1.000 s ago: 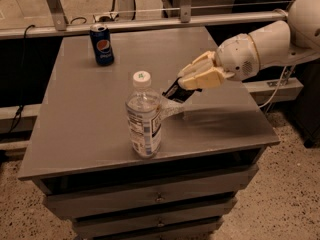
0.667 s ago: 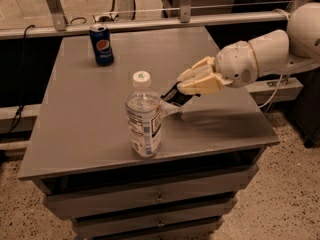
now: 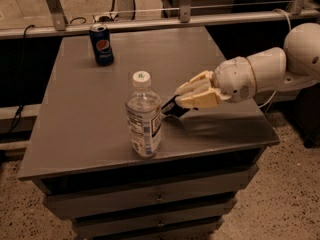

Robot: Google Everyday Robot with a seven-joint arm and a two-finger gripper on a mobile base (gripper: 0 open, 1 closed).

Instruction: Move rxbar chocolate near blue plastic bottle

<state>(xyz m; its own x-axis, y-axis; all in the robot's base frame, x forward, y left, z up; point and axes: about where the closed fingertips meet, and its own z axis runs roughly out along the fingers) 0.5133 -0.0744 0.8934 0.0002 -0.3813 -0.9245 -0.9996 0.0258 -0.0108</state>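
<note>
The blue plastic bottle (image 3: 143, 120), clear with a white cap and a white-and-blue label, stands upright near the front of the grey table (image 3: 90, 114). My gripper (image 3: 181, 103) reaches in from the right, with cream fingers (image 3: 200, 100) shut on the rxbar chocolate (image 3: 170, 108), a small black bar. The bar is held low, close to the table top, just to the right of the bottle. Part of the bar is hidden by the fingers.
A short blue Pepsi can (image 3: 101, 44) stands at the back left of the table. A metal rail (image 3: 165, 21) runs behind the table. Drawers (image 3: 155, 199) sit under the table front. The arm's white body (image 3: 265, 71) hangs over the table's right edge.
My gripper has moved down and slightly left with the bar, closer to the table top and to the bottle. The bottle and can have not moved.
</note>
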